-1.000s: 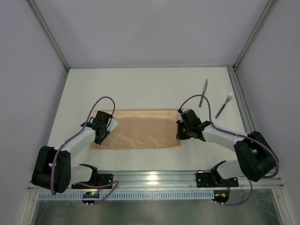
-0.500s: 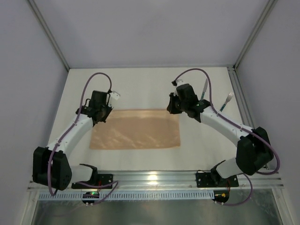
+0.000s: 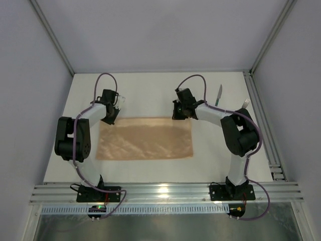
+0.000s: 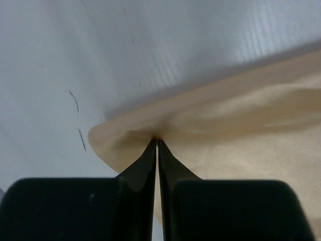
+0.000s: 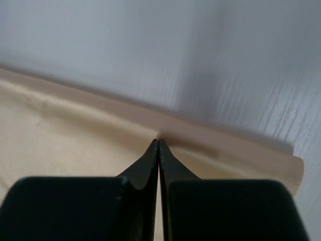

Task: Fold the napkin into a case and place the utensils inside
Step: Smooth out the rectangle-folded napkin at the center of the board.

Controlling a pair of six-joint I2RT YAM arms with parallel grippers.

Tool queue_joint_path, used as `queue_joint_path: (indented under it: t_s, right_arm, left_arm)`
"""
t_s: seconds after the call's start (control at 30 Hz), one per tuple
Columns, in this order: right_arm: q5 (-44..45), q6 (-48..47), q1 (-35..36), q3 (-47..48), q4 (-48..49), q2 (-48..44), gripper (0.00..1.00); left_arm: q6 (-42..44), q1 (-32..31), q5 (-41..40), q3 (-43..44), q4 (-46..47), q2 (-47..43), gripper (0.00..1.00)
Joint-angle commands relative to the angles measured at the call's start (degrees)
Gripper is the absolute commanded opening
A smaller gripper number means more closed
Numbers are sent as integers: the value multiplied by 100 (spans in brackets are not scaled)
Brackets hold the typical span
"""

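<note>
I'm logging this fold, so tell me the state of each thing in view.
napkin: flat wide rectangle, far edge pressed.
left end effector: shut, touching napkin, far left corner.
right end effector: shut, touching napkin, far right.
knife: lying loose, untouched.
fork: lying loose beside knife.

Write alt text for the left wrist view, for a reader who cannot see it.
The left gripper, shut, touches the peach-orange napkin near its rounded corner; the cloth puckers at the black tips. White table lies beyond.
</note>
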Motion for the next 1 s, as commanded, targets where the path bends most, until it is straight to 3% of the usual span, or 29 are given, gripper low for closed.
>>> queue_joint_path:
  t_s: [0.0, 0.4, 0.6, 0.73, 0.8, 0.97]
  right_arm:
    - [-69, 362, -349, 143, 437, 192, 4]
    - [-166, 513, -833, 1, 570, 448, 4]
    - [-61, 179, -957, 300, 211, 203, 4]
    - [762, -269, -422, 835, -299, -97, 4]
    - [775, -270, 9, 924, -248, -176, 4]
    - [-462, 605, 651, 995, 823, 200, 4]
  left_arm:
    - [-148, 227, 117, 268, 342, 162, 4]
    - [-166, 377, -103, 285, 430, 681, 4]
    - [-210, 386, 388, 294, 334, 181, 8]
    - [-315, 386, 873, 373, 193, -469, 12]
    - [-368, 377, 786, 452, 123, -532, 13]
    - [-306, 403, 328, 426, 140, -225, 11]
